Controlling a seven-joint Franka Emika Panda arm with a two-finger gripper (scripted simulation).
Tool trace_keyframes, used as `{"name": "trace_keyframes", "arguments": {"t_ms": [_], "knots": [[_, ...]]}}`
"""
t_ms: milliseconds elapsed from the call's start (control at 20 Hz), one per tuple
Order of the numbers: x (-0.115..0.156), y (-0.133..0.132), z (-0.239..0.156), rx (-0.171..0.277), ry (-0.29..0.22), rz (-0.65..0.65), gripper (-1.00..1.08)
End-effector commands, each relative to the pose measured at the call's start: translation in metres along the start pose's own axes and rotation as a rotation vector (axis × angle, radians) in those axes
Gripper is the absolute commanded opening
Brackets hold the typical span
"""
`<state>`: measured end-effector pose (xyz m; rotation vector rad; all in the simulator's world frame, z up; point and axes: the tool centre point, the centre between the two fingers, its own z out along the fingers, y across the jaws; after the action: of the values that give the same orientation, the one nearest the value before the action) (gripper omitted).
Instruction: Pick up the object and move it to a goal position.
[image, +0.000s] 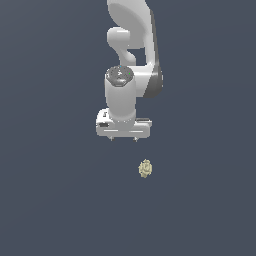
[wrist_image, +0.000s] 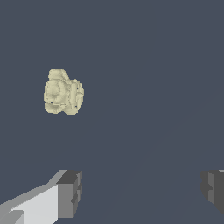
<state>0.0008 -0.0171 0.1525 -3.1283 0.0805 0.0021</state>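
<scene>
The object (image: 145, 169) is a tiny pale yellow-beige lumpy thing lying on the dark grey-blue floor, toward the exterior view's right of the gripper and nearer the camera. My gripper (image: 123, 138) hangs from the white arm, apart from the object, with nothing between its fingers. In the wrist view the object (wrist_image: 63, 92) shows with a rough bumpy surface, lying outside the gap between the fingers. The two fingertips (wrist_image: 70, 192) stand wide apart, so my gripper (wrist_image: 142, 189) is open and empty.
The white arm (image: 131, 45) rises behind the gripper toward the top of the exterior view. A plain dark grey-blue floor (image: 55, 200) lies all around.
</scene>
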Motion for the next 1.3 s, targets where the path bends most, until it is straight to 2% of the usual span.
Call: {"name": "trace_keyframes", "arguments": {"t_ms": [0, 600, 1250], "knots": [[-0.001, -0.003, 0.002, -0.004, -0.002, -0.017, 1.00], [0.011, -0.014, 0.008, -0.004, -0.002, 0.003, 1.00], [0.059, -0.070, 0.045, -0.010, 0.001, 0.085, 1.00]]}}
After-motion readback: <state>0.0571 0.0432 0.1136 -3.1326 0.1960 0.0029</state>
